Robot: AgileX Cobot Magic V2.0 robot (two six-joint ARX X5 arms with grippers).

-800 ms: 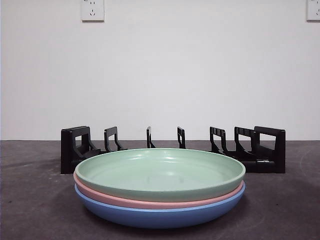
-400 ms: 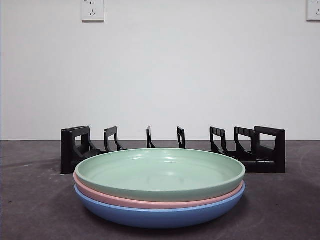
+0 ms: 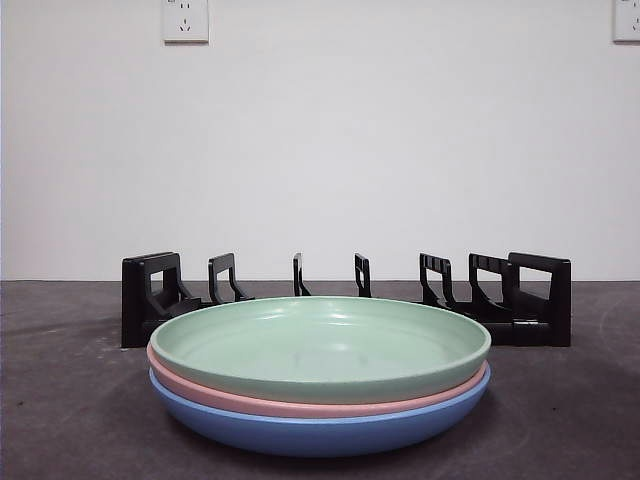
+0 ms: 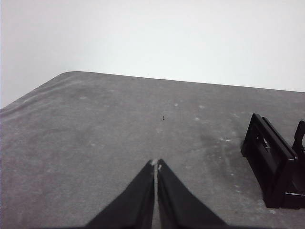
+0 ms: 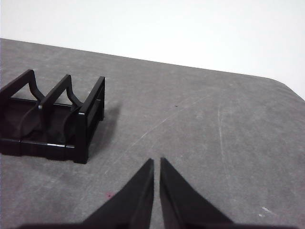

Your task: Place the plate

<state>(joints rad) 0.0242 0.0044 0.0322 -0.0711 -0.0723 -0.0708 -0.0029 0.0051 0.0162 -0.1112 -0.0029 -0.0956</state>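
The left gripper (image 4: 156, 164) is seen with its jaws pressed together and nothing held, poised over bare grey table (image 4: 95, 133), with one end of the black plate rack (image 4: 271, 164) nearby. The right gripper (image 5: 157, 162) is likewise closed and empty, above the tabletop just beside the rack's other end. Neither arm is visible in the front view. Three plates are stacked at the near centre of the table: a green plate (image 3: 320, 345) on top, nested in a pink plate (image 3: 250, 401), which sits in a blue plate (image 3: 320, 432). The rack is positioned just behind the stack, all slots unoccupied. Two wall sockets (image 3: 185, 19) are mounted on the white far wall.
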